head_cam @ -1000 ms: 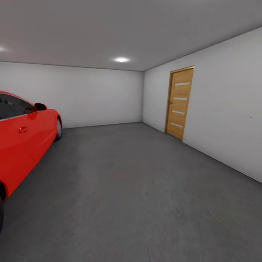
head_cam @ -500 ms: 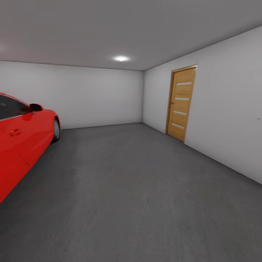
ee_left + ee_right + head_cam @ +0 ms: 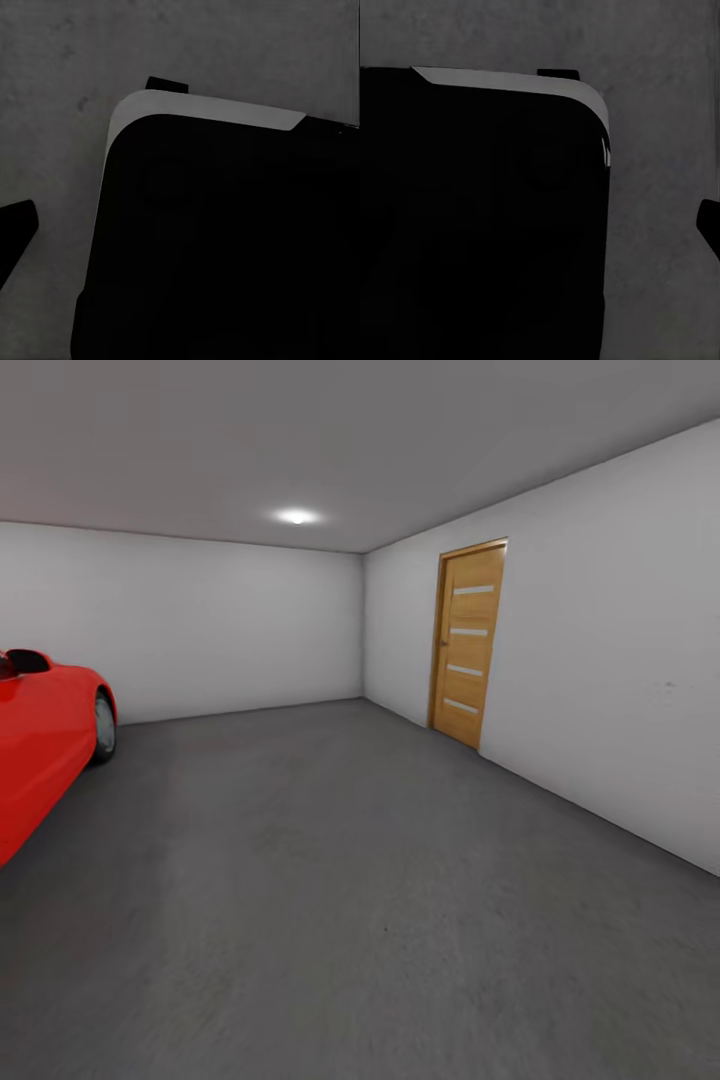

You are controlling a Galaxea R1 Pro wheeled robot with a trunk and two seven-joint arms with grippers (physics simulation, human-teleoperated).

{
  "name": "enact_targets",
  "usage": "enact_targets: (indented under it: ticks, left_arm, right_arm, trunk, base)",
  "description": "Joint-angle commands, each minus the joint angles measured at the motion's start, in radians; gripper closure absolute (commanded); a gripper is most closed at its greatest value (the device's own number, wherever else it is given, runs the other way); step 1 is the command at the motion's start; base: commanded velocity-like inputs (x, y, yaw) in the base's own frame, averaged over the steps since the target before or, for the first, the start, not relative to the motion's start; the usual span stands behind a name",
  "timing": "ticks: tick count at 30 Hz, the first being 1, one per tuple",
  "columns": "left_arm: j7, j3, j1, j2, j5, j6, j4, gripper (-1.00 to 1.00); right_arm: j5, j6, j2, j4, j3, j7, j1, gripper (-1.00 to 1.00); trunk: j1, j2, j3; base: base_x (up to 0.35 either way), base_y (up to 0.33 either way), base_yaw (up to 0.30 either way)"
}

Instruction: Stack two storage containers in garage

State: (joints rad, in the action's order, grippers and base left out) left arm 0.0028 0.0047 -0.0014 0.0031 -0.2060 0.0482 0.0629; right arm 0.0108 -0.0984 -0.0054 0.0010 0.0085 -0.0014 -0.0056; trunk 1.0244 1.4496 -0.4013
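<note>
The head view looks into the garage (image 3: 200, 610), a bare room with white-grey walls and a single ceiling light (image 3: 296, 516). The floor (image 3: 330, 880), dark grey and rough, runs open and unobstructed from the near edge to the far wall, wide through the middle and right. At the left edge stands the front part of a red car (image 3: 40, 730), its wheel (image 3: 103, 727) toward the far wall; the car's side marks the left limit of the free floor. On the right, the wall meets the floor along a straight line running from near right to the far corner, and a wooden door (image 3: 466, 645) with pale horizontal strips is set in that wall, shut.

Each wrist view looks down on the same grey floor beside a large black rounded-cornered body with a pale rim (image 3: 210, 112) (image 3: 510, 79), part of the robot. A dark tip (image 3: 15, 229) juts in at one side of the left wrist view, another (image 3: 709, 225) in the right; whether either pincer is released or clenched I cannot tell.
</note>
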Motion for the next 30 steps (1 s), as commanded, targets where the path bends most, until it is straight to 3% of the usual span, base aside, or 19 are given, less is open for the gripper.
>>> enact_targets:
  ticks: [1, 9, 18, 24, 30]
  left_arm:
    - [0.0, 0.0, 0.0, 0.0, -0.006, 0.002, 0.0, -1.0]
    - [0.0, 0.0, 0.0, 0.0, -0.006, 0.001, 0.0, -1.0]
    - [0.0, 0.0, 0.0, 0.001, -0.006, 0.001, -0.001, -1.0]
    - [0.0, 0.0, 0.0, 0.001, -0.006, 0.001, -0.002, -1.0]
    - [0.0, 0.0, 0.0, 0.001, -0.006, 0.001, -0.003, -1.0]
  right_arm:
    - [0.002, -0.003, 0.0, 0.001, 0.001, 0.0, -0.001, -1.0]
    - [0.004, -0.003, -0.001, 0.001, 0.001, 0.0, -0.001, -1.0]
    - [0.009, -0.004, -0.004, -0.001, 0.005, 0.003, -0.001, -1.0]
    - [0.05, -0.006, 0.0, -0.001, 0.075, -0.001, -0.001, -1.0]
    - [0.061, -0.008, 0.001, 0.0, 0.092, -0.002, -0.001, -1.0]
  trunk:
    - [0.001, 0.0, -0.001]
    - [0.001, 0.0, -0.001]
    - [0.001, 0.0, -0.001]
    - [0.001, 0.0, -0.001]
    - [0.001, 0.0, -0.001]
  base:
    - [0.317, 0.0, -0.253]
    - [0.317, 0.0, -0.235]
    - [0.32, 0.0, -0.041]
    - [0.322, 0.0, -0.002]
    - [0.323, 0.0, 0.0]
